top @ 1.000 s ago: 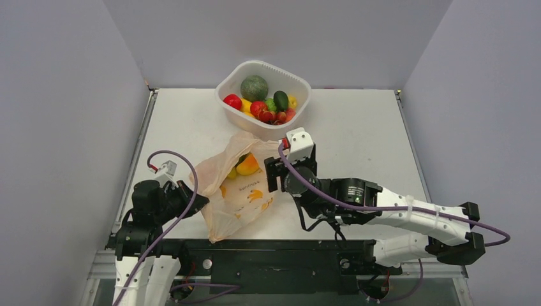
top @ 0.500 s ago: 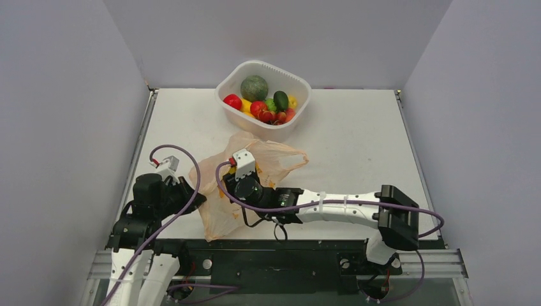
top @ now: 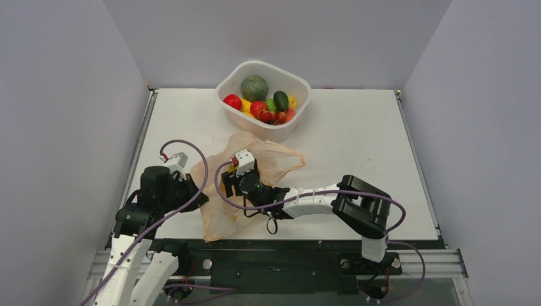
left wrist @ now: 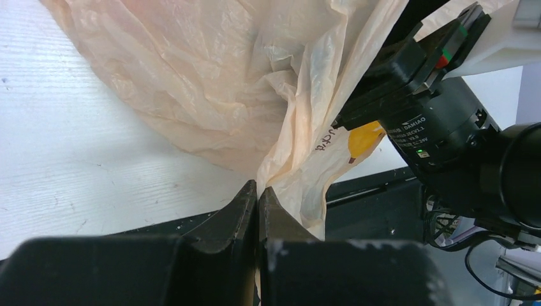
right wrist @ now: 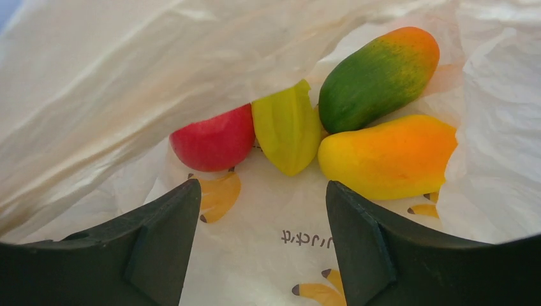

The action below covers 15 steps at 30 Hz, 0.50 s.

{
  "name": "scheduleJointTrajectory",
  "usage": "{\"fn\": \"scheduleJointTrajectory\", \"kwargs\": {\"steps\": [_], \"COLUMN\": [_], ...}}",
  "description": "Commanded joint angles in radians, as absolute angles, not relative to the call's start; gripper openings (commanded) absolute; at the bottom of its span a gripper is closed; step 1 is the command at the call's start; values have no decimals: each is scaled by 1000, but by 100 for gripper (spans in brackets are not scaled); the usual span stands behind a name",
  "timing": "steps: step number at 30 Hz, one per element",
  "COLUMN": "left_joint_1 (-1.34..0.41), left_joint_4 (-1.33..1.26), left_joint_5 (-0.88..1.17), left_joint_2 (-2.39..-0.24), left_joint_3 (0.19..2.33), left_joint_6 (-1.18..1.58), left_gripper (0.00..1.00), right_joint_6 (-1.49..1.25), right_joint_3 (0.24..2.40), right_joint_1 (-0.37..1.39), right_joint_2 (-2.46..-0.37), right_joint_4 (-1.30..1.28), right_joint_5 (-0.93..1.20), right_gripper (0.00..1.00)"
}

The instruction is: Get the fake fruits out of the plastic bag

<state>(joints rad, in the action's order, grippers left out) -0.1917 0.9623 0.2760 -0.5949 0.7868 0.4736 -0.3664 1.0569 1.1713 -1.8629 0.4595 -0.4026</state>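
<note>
Deeper into the plastic bag (left wrist: 210, 83) goes our right gripper (right wrist: 261, 190), jaws spread near fake fruits (right wrist: 386, 156); left gripper (left wrist: 257, 190) pinches the bag.

We find the top view bright and evenly lit from above. The white surface (top: 357, 146) carries only soft, short shadows under the arms and beside the white tub (top: 300, 95), with no hard glare, and the frame is sharp from edge to edge.

In the left wrist view the surface washes out nearly white at the upper left. Light glows through the plastic bag (left wrist: 210, 76). The left claw (left wrist: 257, 190) is dark and soft-focused at the bottom.

In the right wrist view, light filtered through the bag gives a warm, diffuse glow. The fake fruits (right wrist: 287, 127) are crisp with a faint sheen, and the right claw (right wrist: 260, 189) shows as near-black, slightly blurred silhouettes.
</note>
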Motion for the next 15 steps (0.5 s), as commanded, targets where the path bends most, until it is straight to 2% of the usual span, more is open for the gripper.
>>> {"fn": "scheduleJointTrajectory", "kwargs": {"steps": [1,11,15], "left_joint_1": [-229,-246,-244], "left_joint_4": [968,977,954], "left_joint_5": [222,206,212], "left_joint_2": [-607,-582,-552], "left_joint_3": [854,859,850], "left_joint_6": [443,443,449], "left_gripper": [0,0,0], "right_joint_6": [-331,-219,-175], "right_joint_3": [1031,1051,1076], "right_joint_1": [1171,1165,1161], "right_joint_2": [-1888,-2003,-2037], "right_joint_4": [665,797,817], "right_joint_5": [-386,-414,-407], "right_gripper": [68,69,75]}}
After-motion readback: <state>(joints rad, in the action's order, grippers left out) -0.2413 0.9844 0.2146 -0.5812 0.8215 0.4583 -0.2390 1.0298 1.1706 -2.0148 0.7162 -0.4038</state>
